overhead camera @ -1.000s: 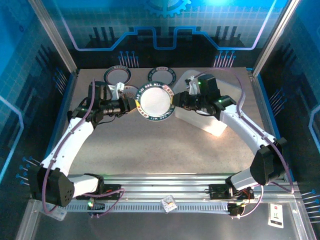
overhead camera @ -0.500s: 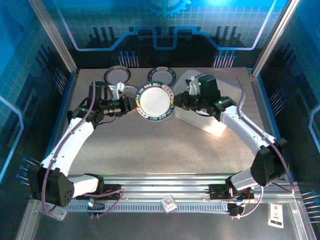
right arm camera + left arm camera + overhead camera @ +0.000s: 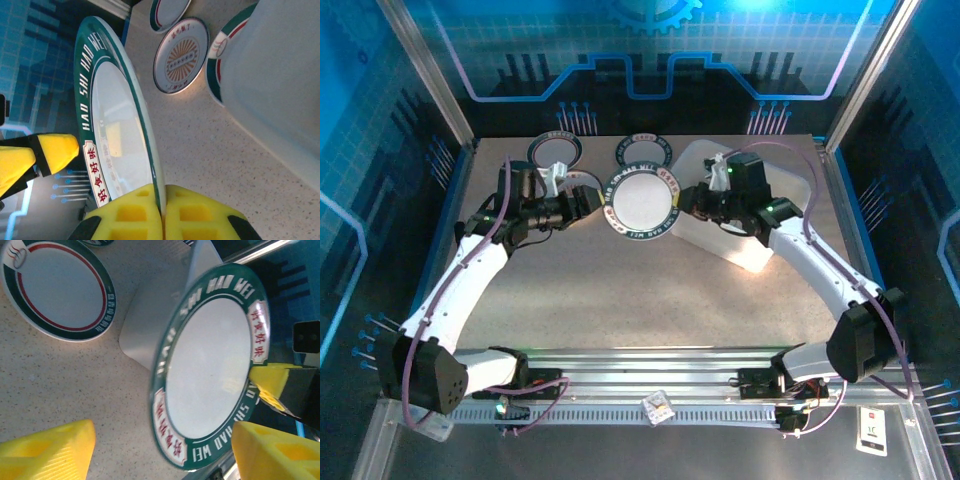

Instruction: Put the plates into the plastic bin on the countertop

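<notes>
A plate (image 3: 642, 202) with a dark green lettered rim and white centre hangs above the countertop (image 3: 620, 290), tilted up on edge. My right gripper (image 3: 684, 200) is shut on its right rim; in the right wrist view the yellow fingers (image 3: 135, 215) pinch the plate (image 3: 115, 125) edge. My left gripper (image 3: 590, 200) stands open at the plate's left side, its fingers (image 3: 50, 450) spread either side of the plate (image 3: 210, 365) without touching it. The white plastic bin (image 3: 698, 156) lies just right of the held plate, under the right arm.
Two more plates (image 3: 556, 152) (image 3: 644, 152) lie on the countertop at the back. An orange sunburst plate (image 3: 181, 55) and a green-and-red rimmed plate (image 3: 217, 70) lie beside the bin (image 3: 280, 75). Blue frame walls close in both sides.
My left gripper has opened and let go of the plate. My right gripper has shut on its right rim, and the plate has shifted slightly right toward the bin.
</notes>
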Available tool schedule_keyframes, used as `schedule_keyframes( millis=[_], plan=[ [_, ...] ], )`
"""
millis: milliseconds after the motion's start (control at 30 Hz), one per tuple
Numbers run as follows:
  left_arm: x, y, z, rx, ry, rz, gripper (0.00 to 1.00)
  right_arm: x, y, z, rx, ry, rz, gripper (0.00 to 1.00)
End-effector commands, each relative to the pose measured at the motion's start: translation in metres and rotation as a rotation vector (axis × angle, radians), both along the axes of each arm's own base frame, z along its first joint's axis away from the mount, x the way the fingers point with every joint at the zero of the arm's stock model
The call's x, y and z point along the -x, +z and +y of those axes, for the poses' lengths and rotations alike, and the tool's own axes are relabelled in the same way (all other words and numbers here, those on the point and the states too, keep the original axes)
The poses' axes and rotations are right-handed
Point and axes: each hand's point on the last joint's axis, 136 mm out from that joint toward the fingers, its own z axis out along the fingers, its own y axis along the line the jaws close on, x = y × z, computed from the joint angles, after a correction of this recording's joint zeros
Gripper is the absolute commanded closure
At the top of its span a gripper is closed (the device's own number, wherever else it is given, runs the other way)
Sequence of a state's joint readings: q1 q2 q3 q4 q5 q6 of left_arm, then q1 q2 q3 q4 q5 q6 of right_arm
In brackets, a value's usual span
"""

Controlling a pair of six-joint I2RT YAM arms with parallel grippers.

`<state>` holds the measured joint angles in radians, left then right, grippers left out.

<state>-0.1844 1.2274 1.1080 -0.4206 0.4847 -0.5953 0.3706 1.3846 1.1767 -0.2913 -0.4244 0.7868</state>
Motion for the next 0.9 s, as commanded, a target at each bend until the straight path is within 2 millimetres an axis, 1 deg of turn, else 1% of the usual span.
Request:
schedule_keyframes(
  millis=[0,67,167,200,233,300,467,500,533,633,700,767,867],
  plan=[
    [-0.007,0.020,0.006,-0.021,0.042,-0.066,0.22,-0.003,0.027,-0.013,-0.041,-0.038,-0.068,0.99],
    [-0.009,0.021,0.008,-0.027,0.054,-0.070,0.20,-0.005,0.030,-0.019,-0.045,-0.052,-0.073,1.00],
    [-0.012,0.020,0.015,-0.055,0.083,-0.071,0.14,-0.009,0.035,-0.031,-0.048,-0.084,-0.082,1.00],
    [-0.013,0.020,0.018,-0.061,0.094,-0.071,0.13,-0.010,0.037,-0.036,-0.050,-0.096,-0.087,1.00],
    [-0.013,0.018,0.023,-0.067,0.109,-0.066,0.09,-0.012,0.039,-0.041,-0.050,-0.108,-0.090,1.00],
    [-0.015,0.015,0.032,-0.074,0.138,-0.057,0.07,-0.015,0.043,-0.051,-0.047,-0.132,-0.097,1.00],
    [-0.016,-0.002,0.049,-0.087,0.179,-0.022,0.07,-0.025,0.050,-0.086,-0.026,-0.221,-0.108,1.00],
    [-0.016,-0.009,0.051,-0.091,0.185,-0.009,0.07,-0.029,0.050,-0.096,-0.019,-0.250,-0.106,1.00],
    [-0.015,-0.015,0.053,-0.094,0.189,0.003,0.07,-0.030,0.050,-0.101,-0.017,-0.265,-0.105,1.00],
    [-0.014,-0.033,0.059,-0.101,0.205,0.039,0.07,-0.038,0.043,-0.122,-0.006,-0.326,-0.081,1.00],
    [-0.013,-0.044,0.063,-0.108,0.217,0.060,0.07,-0.042,0.036,-0.132,0.011,-0.355,-0.063,1.00],
    [-0.014,-0.052,0.065,-0.110,0.222,0.077,0.07,-0.046,0.027,-0.139,0.026,-0.377,-0.041,1.00],
    [-0.015,-0.060,0.066,-0.114,0.222,0.095,0.07,-0.051,0.015,-0.145,0.046,-0.396,-0.001,1.00]
  ],
)
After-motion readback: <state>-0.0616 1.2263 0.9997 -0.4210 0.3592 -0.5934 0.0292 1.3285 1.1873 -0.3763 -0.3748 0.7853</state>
